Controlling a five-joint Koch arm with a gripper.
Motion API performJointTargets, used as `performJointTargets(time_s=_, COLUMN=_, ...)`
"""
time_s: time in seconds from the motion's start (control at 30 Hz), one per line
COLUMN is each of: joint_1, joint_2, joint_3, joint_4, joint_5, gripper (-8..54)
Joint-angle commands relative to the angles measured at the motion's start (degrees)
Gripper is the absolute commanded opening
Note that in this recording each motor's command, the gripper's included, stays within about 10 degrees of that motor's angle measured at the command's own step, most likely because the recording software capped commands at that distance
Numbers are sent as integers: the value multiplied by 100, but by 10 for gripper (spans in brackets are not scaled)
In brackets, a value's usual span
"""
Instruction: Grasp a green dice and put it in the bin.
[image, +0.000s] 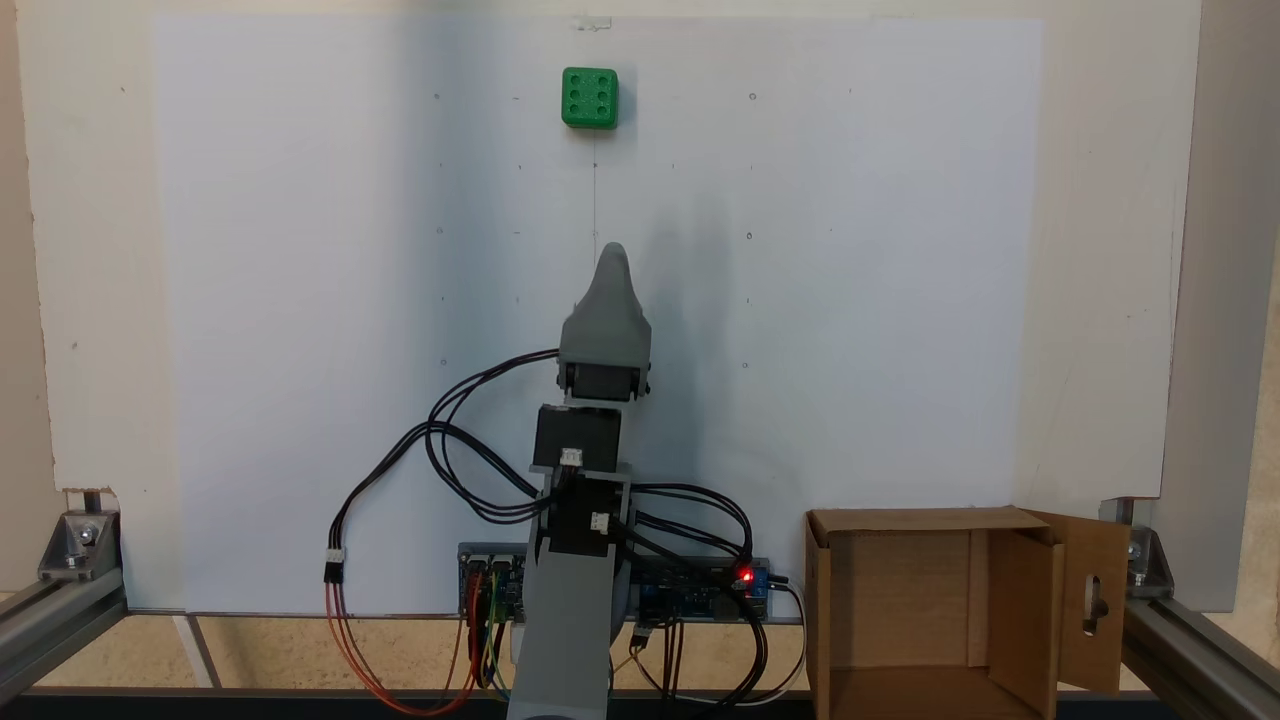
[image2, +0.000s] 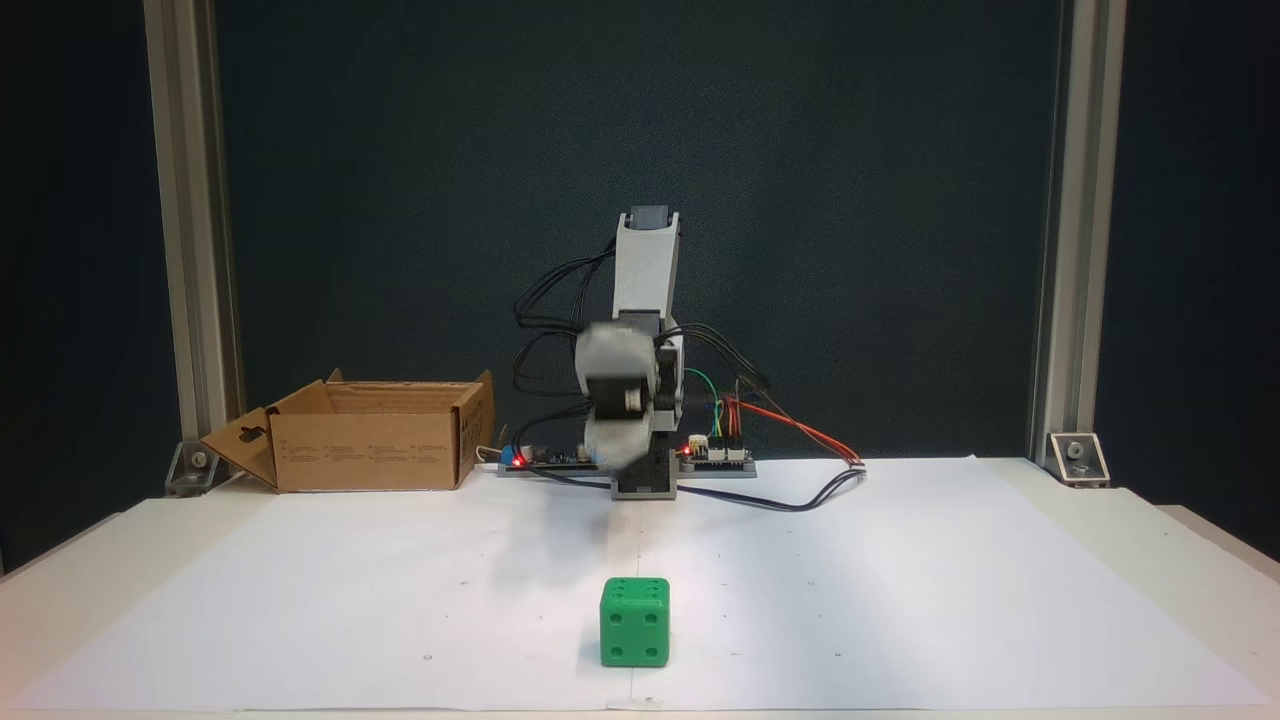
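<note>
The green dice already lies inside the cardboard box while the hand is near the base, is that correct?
No, the green dice lies outside the cardboard box, on the white paper far from it, as both fixed views show. The hand is out over the middle of the paper.

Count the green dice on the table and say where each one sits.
1. The green dice sits alone on the white paper, far out in front of the arm and well away from the bin. The bin's floor looks empty.

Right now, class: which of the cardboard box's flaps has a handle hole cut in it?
The side flap of the bin swung outward, away from the arm; it carries a slot-shaped hole, while the other flaps are plain.
</note>
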Motion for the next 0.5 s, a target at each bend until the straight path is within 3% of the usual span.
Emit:
performJointTargets(time_s=0.0, joint_1=9, joint_2=633, joint_3=-615, joint_4=791, joint_5=-132, gripper=433)
performJointTargets(time_s=0.47, joint_1=-97, joint_2=606, joint_3=-4122, joint_4=6080, joint_5=352, gripper=432)
